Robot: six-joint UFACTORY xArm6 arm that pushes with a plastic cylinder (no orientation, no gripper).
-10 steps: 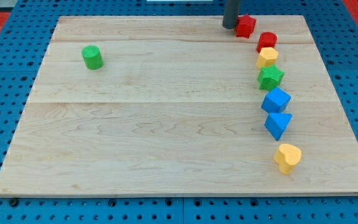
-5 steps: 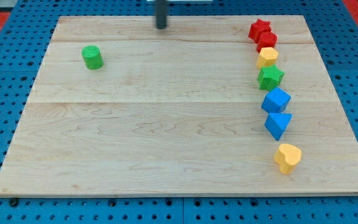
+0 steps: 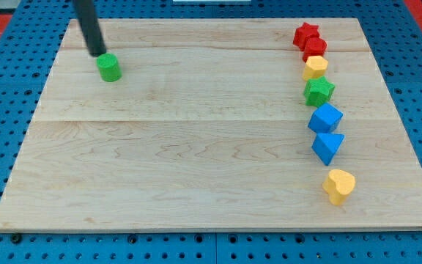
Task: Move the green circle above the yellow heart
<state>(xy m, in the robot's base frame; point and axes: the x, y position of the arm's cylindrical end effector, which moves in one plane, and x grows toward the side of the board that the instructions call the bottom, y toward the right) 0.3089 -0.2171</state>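
Note:
The green circle (image 3: 109, 67) is a short green cylinder at the upper left of the wooden board (image 3: 196, 161). My tip (image 3: 97, 53) stands just up and left of it, very close or touching. The yellow heart (image 3: 339, 185) lies at the lower right of the board, far from the green circle, at the bottom end of a column of blocks.
Along the view's right, from the top down: a red star (image 3: 306, 34), a red block (image 3: 315, 48), a yellow block (image 3: 315, 67), a green star (image 3: 319, 92), a blue cube (image 3: 325, 117) and a blue triangle (image 3: 328, 146). Blue pegboard surrounds the board.
My tip has swept left along the board's top, from beside the red star to the green circle's upper left. The red star ended slightly right of where it was. The green circle has not moved.

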